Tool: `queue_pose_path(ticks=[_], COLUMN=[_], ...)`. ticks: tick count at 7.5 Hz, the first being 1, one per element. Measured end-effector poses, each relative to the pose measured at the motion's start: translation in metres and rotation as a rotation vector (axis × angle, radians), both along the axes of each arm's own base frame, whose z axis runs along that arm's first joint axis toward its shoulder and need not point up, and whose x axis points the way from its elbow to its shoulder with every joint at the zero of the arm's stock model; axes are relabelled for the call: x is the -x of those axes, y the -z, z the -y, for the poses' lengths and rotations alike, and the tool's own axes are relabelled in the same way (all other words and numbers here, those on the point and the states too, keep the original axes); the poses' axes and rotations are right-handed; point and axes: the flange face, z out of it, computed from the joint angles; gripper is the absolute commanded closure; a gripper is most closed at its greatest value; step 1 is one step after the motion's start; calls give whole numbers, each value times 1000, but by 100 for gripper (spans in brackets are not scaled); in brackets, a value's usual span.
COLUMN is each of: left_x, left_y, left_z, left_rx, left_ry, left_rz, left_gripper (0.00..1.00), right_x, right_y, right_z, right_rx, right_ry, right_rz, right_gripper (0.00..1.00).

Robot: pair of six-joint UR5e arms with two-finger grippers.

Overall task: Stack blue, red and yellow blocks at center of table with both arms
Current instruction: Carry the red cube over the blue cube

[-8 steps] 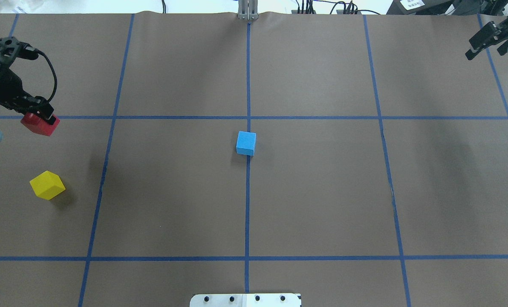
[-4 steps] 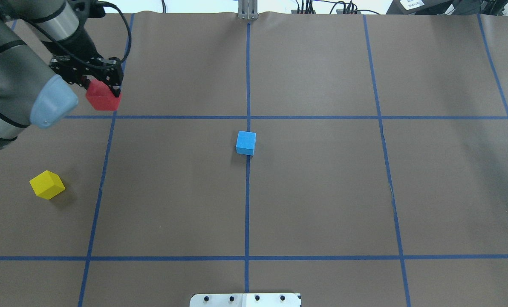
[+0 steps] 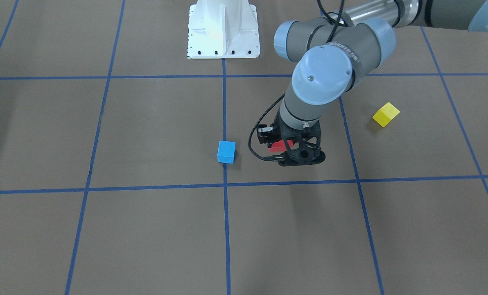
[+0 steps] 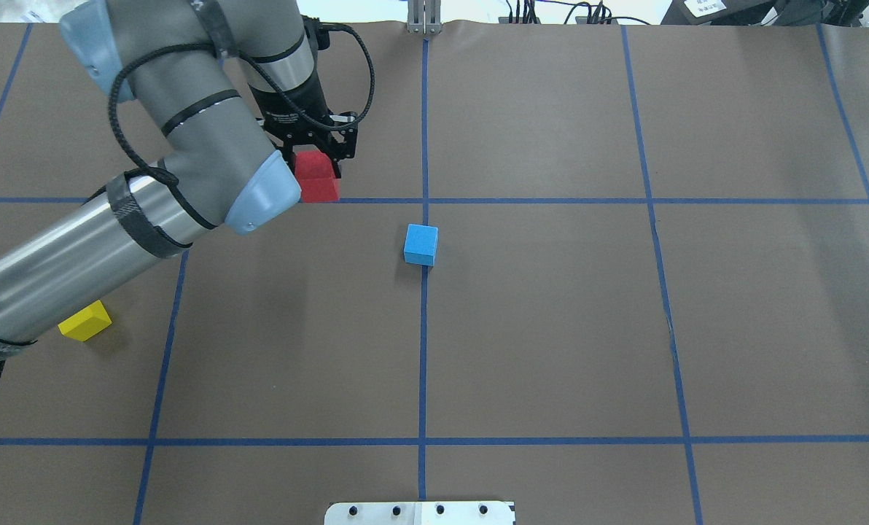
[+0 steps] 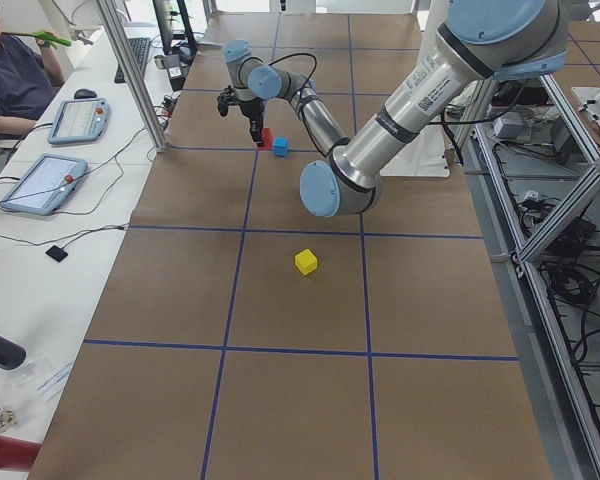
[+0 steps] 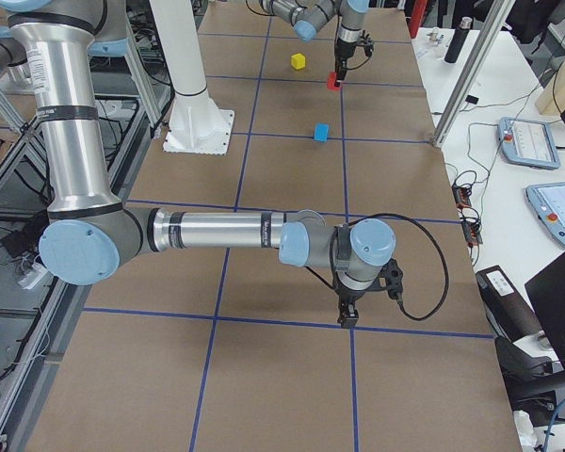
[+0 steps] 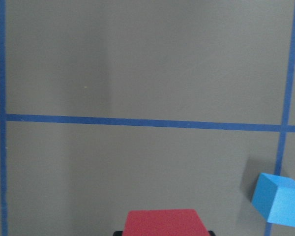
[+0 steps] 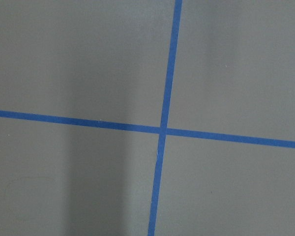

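Note:
My left gripper (image 4: 316, 166) is shut on the red block (image 4: 316, 179) and holds it above the table, left of and a little beyond the blue block (image 4: 421, 244). The front view shows the same gripper (image 3: 295, 150), the red block (image 3: 277, 146) and the blue block (image 3: 226, 151). In the left wrist view the red block (image 7: 167, 222) is at the bottom edge and the blue block (image 7: 279, 199) at the lower right. The yellow block (image 4: 84, 322) lies at the far left, partly hidden by my left arm. My right gripper (image 6: 347, 318) shows only in the exterior right view, so I cannot tell whether it is open or shut.
Blue tape lines (image 4: 423, 364) divide the brown table into a grid. The white robot base (image 3: 223, 28) stands at the table's near edge. An operator (image 5: 10, 75) and tablets (image 5: 42, 180) are at a side desk beyond the table.
My left arm has carried the red block to the right, from the table's far left towards the blue block. The right gripper has left the overhead view.

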Motion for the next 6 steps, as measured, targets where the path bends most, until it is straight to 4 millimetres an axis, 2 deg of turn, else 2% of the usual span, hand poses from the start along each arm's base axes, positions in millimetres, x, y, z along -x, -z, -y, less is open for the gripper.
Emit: queue_pose_path(ticks=[2,4,6], left_x=[-51,-77,-93], left_y=[24,37,38], left_z=[0,-11,-22], left_rx=[-30,-97,-158], left_ry=[-2,-17,-47], left_rz=[-12,-22,-17], left_gripper=[100,100,100], right_x=[0,0,0], right_y=[-3,-1,0], right_z=[-11,-13,-13], right_rx=[15,13,11], right_ry=[-11,-14,-14], right_rz=[0,1,1], right_gripper=[1,1,1])
